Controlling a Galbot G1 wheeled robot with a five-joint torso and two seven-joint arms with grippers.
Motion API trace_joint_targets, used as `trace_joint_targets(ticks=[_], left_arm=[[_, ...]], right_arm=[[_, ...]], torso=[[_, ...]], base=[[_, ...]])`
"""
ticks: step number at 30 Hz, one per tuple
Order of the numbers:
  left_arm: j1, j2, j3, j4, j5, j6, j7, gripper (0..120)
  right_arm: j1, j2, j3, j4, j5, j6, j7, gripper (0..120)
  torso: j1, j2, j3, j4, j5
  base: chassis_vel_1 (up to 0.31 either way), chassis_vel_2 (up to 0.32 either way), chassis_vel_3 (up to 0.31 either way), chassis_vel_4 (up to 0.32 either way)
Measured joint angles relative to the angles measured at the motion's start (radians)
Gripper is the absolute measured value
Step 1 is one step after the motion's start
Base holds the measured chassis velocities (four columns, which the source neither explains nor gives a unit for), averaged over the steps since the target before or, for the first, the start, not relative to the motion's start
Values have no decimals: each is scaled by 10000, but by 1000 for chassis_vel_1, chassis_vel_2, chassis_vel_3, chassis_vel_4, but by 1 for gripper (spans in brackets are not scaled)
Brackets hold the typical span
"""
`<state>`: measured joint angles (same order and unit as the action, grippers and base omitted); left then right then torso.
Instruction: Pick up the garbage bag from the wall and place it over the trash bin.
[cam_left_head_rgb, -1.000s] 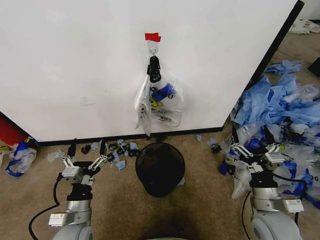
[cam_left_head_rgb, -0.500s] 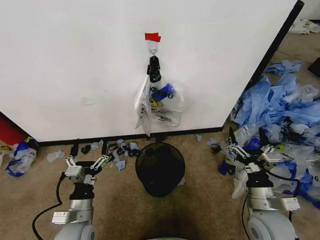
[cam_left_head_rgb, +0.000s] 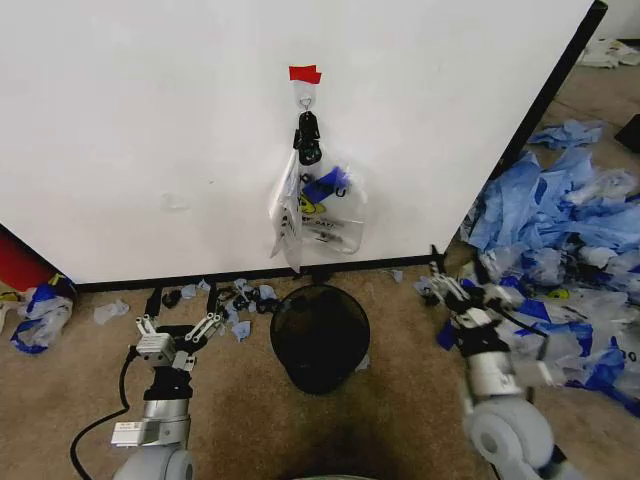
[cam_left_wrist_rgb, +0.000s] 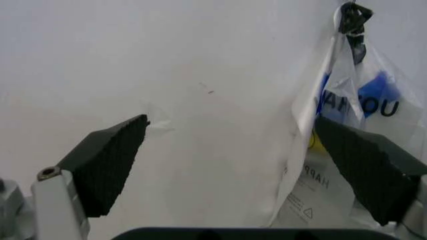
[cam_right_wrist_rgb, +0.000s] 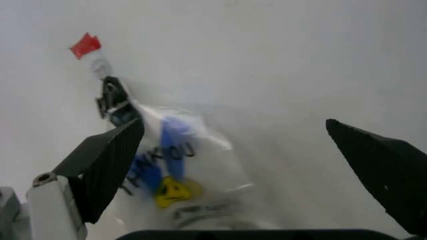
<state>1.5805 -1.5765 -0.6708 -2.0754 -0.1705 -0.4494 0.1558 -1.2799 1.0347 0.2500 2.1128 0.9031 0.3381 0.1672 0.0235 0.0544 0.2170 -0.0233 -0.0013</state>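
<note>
While the thin see-through plastic garbage bag (cam_left_head_rgb: 318, 212) with blue patches hangs from a small hook (cam_left_head_rgb: 306, 98) on the big white wall (cam_left_head_rgb: 150, 130), just under a piece of red tape (cam_left_head_rgb: 305, 73), both grippers are raised above the floor with their jaws spread wide and holding nothing. The small round black mesh trash bin (cam_left_head_rgb: 319, 337) stands upright on the brown floor (cam_left_head_rgb: 60, 390), directly below the bag and close to the black base strip of the wall. The left gripper (cam_left_head_rgb: 178, 330) is to the left of the bin and apart from it. The right gripper (cam_left_head_rgb: 462, 290) is to the right of the bin, beside a heap of blue and clear plastic bags (cam_left_head_rgb: 560, 215). In the left wrist view the bag (cam_left_wrist_rgb: 347, 125) is seen against the wall, near one black finger (cam_left_wrist_rgb: 363, 162)
</note>
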Motion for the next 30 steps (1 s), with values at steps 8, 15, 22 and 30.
trace_joint_targets(ticks=[8,15,22,30], left_arm=[[-79,-315,56,160,301,92,60,99],[-69,-328,55,264,701,101,109,99],[-112,-324,-11,358,917,102,116,99],[-116,-321,-97,390,921,96,88,99]], right_arm=[[2663,-282,-1559,-942,2258,-83,-488,100],[4920,440,-3028,-2353,4084,39,-1230,100],[6413,1229,-3964,-3589,4927,164,-1737,100],[7298,2048,-4428,-4790,5320,77,-2058,99]], torso=[[1,0,1,-3,-1],[1,0,1,-4,-1],[1,0,1,-7,-2],[0,1,0,-4,0]], base=[[0,0,0,0],[0,0,0,0],[0,0,0,0],[0,0,0,0]])
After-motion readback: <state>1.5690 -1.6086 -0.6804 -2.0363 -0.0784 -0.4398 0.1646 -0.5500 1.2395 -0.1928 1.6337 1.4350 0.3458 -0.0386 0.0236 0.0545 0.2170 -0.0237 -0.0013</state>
